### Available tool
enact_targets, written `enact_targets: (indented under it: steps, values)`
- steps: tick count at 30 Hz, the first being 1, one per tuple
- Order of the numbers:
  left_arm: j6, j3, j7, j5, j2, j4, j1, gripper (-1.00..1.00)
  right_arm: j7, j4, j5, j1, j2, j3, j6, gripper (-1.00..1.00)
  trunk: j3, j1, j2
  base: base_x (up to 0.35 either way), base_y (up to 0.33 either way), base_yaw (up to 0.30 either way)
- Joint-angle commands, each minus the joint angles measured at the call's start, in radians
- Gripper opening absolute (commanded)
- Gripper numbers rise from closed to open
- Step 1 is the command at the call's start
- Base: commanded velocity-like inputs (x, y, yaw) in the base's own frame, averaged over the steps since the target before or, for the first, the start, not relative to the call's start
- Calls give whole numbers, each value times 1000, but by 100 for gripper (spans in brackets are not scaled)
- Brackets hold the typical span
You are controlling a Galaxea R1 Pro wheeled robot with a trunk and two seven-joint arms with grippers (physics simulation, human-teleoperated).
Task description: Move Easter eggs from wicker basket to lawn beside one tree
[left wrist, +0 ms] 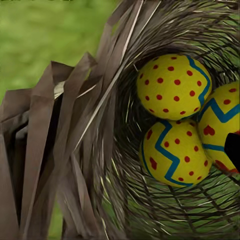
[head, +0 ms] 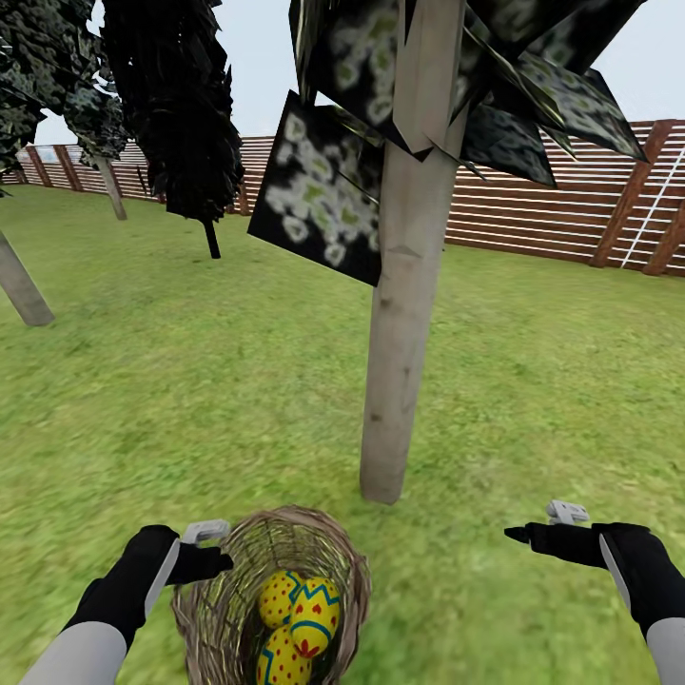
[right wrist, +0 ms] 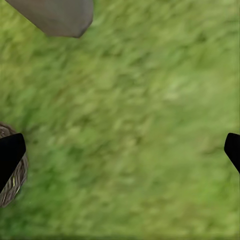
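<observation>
Green lawn ringed by slatted fence: at bottom centre, three yellow, red-dotted, blue-zigzag Easter eggs still lie inside the brown woven-twig basket, just below the pale grey trunk. Left gripper is at the rim, grip unclear; right gripper hovers, fingers apart. No egg placed yet.

yellow red-dotted eggs, blue zigzags
</observation>
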Motion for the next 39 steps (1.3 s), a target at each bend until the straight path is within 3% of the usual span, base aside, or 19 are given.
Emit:
enact_targets:
  steps: [1, 4, 14, 17, 20, 23, 24, 27, 29, 30, 32, 37, 39]
  values:
    - [4, 1, -7, -7, -1, -1, 0, 100, 9, -1, 11, -1, 0, -4, 3, 100, -1, 0, 0, 0, 0, 0]
    - [6, -1, -6, -8, -1, -3, 0, 100, 9, -1, 11, -1, -1, -4, 3, 100, -1, 0, 0, 0, 0, 0]
    - [11, -2, -21, -7, 4, -25, -1, 100, 10, -1, 11, -1, 2, -4, 6, 100, 30, -38, 70, 0, 0, 0]
    - [13, 3, -119, -7, 15, -67, -1, 100, 8, 0, 12, -1, 3, -2, 7, 100, 40, -50, 91, 0, 0, 0]
    - [16, 5, -169, -5, 62, -108, -1, 100, 7, 0, 13, -1, 4, -4, 8, 100, 49, -61, 112, 0, 0, 0]
    - [93, 6, -322, -7, 104, -192, 1, 100, 9, 1, 11, 0, 5, -2, 16, 100, 59, -73, 133, 0, 0, 0]
    - [123, 25, -338, -6, 125, -246, 3, 100, 10, -1, 10, 0, 5, 12, 20, 100, 62, -77, 140, 0, 0, 0]
    - [152, 195, -346, -7, 139, -417, 4, 100, 11, -5, 6, 1, 6, 97, 100, 100, 71, -88, 161, 0, 0, 0]
    - [154, 282, -344, -11, 141, -466, 2, 100, 11, -81, 3, 1, 24, 140, 254, 100, 77, -96, 175, 0, 0, 0]
    - [154, 297, -340, -13, 141, -461, 2, 100, 11, -158, 4, 8, 36, 144, 304, 100, 81, -100, 182, 0, 0, 0]
    - [153, 305, -337, -16, 144, -446, 2, 100, 18, -223, 0, 16, 41, 145, 319, 100, 87, -107, 196, 0, 0, 0]
    - [151, 308, -337, -21, 148, -381, 8, 100, 39, -244, 2, 41, 34, 145, 333, 100, 93, -115, 210, 0, 0, 0]
    - [150, 307, -337, -21, 147, -376, 10, 100, 173, -403, 7, 143, 34, 145, 336, 100, 93, -115, 210, 0, 0, 0]
